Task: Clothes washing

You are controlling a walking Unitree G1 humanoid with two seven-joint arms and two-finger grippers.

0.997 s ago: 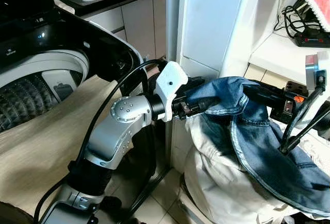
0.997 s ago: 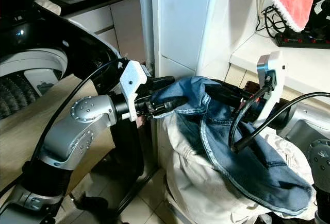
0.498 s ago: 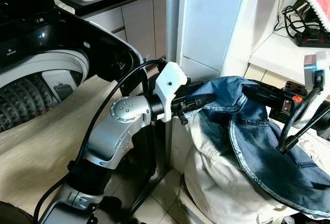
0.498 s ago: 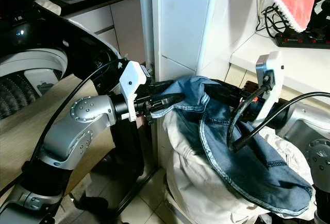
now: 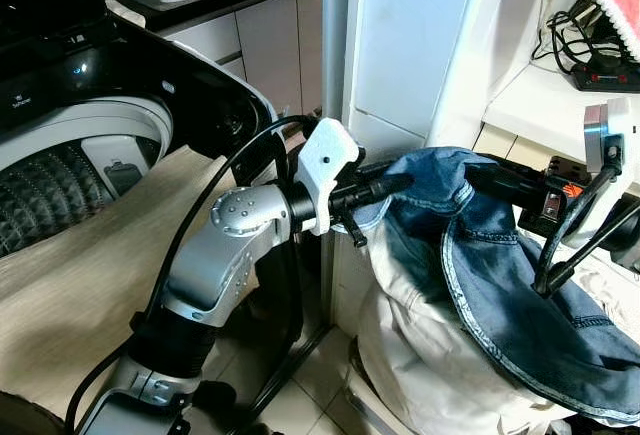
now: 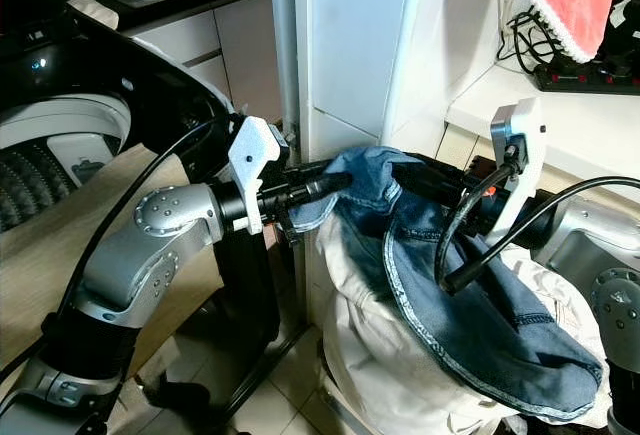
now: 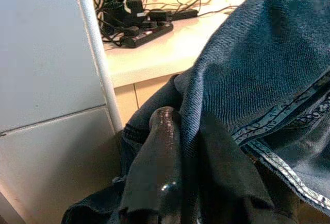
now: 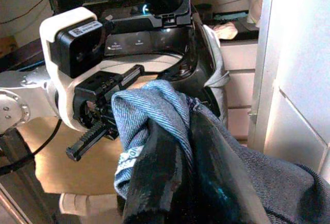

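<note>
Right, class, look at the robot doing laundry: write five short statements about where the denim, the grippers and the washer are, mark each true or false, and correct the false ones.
1. Both grippers hold the denim garment. True.
2. The denim garment lies inside the washing machine. False: it hangs over the white laundry bag.
3. The washing machine is on the robot's left. True.
4. The left gripper hangs idle. False: it is shut on denim.
5. The right gripper grips a red towel. False: it grips denim.

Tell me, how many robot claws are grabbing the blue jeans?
2. The left claw pinches the blue denim jeans at their left edge, beside the washing machine; the right claw grips them from the right, under the fold.
</note>
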